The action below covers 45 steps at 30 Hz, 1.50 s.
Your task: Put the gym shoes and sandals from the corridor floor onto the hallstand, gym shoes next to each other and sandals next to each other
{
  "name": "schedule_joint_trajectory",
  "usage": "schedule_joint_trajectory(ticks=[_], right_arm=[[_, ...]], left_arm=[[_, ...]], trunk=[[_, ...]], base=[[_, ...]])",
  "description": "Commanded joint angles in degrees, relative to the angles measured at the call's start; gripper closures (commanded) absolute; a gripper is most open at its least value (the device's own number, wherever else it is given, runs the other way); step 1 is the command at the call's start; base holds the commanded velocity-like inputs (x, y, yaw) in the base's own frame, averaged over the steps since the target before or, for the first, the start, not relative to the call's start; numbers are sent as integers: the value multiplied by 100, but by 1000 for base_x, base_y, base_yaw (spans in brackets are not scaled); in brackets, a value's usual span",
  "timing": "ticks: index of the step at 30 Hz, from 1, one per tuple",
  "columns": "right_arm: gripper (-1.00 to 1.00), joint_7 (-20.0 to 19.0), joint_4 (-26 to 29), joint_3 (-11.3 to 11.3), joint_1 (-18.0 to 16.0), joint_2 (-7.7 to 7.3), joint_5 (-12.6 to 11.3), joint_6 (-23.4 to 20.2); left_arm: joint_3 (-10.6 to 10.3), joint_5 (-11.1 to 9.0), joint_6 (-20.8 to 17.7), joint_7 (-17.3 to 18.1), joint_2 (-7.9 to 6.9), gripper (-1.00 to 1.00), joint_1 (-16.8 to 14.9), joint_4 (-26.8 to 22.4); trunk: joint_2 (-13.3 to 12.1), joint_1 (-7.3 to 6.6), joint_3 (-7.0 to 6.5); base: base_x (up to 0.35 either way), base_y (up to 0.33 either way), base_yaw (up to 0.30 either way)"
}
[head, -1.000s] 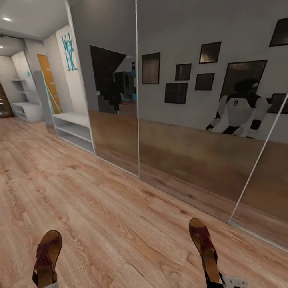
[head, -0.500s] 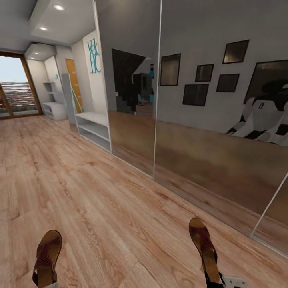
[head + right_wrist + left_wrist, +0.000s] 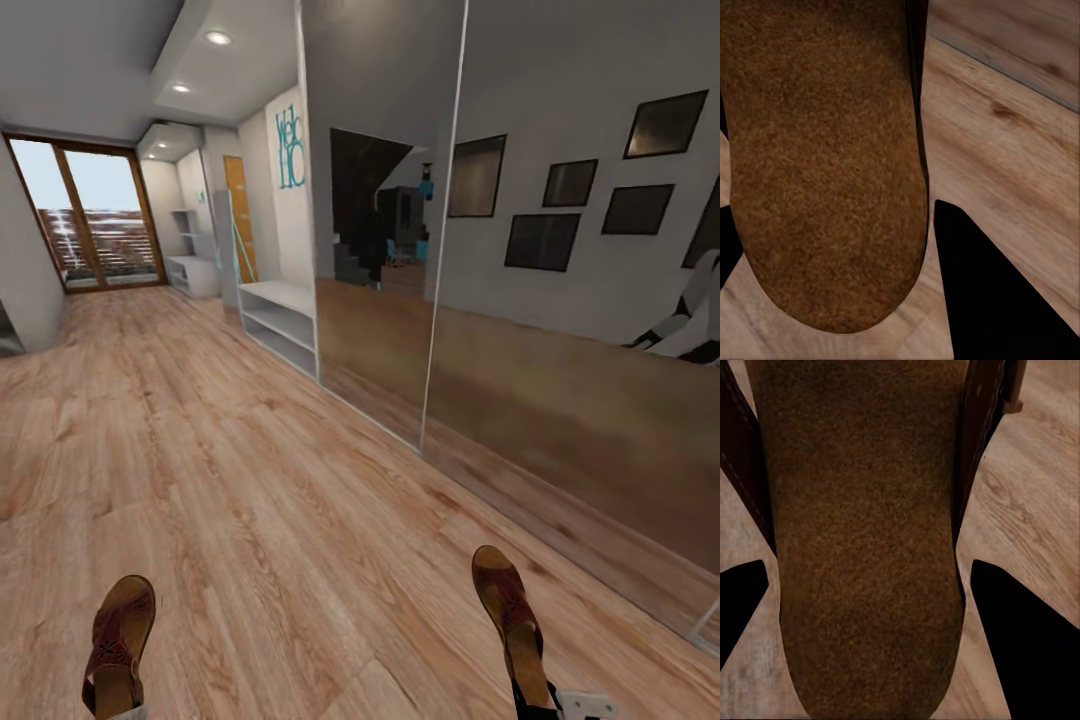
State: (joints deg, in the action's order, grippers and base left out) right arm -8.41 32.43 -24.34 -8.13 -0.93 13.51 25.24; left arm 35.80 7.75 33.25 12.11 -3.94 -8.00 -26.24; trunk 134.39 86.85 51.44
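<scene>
Above the light wood-plank floor [image 3: 250,480], each pincer grips a dark brown woven-strap sandal [image 3: 118,632] [image 3: 512,618], tan footbeds [image 3: 862,547] [image 3: 821,157] close in the wrist views, grey shoe rack [image 3: 195,272] far down the mirrored corridor.

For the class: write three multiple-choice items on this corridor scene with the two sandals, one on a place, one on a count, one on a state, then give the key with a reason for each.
1. Where is the mirrored wall?
A. along the right of the corridor
B. along the left
C. on the ceiling

2. How many lit ceiling spotlights show in the head view?
A. none
B. two
C. five

3. What state is the left sandal in?
A. lying on the floor
B. standing on a shelf
C. held between the left gripper's fingers

Key:
1 A: the mirrored wall runs along the right side of the wood floor.
2 B: two ceiling spotlights glow near the top.
3 C: the left sandal sits between the dark fingers of the left gripper, above the floor; the right sandal sits likewise in the right gripper.
</scene>
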Motion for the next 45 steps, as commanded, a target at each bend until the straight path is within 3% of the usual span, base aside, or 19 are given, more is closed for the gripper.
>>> schedule_joint_trajectory(ticks=[1, 20, 35, 45], right_arm=[[100, -62, 0, -47, -5, 5, 11, 16], [100, -62, 5, -50, -5, 5, 11, 16], [100, -63, 9, -46, -5, 5, 11, 16], [100, -64, 16, -53, -5, 5, 11, 15]], left_arm=[[49, 55, 23, 28, 5, 100, -9, 5], [44, 60, 15, 45, 7, 100, -9, 5], [49, 52, 15, 46, 8, 100, -9, 5], [50, 52, 15, 46, 8, 100, -9, 11]], trunk=[[2, -1, 2], [2, -1, -63], [2, -1, -113], [2, -1, -121]], base=[[0, 0, 278], [126, 51, 278], [322, -46, 271], [339, -120, 56]])
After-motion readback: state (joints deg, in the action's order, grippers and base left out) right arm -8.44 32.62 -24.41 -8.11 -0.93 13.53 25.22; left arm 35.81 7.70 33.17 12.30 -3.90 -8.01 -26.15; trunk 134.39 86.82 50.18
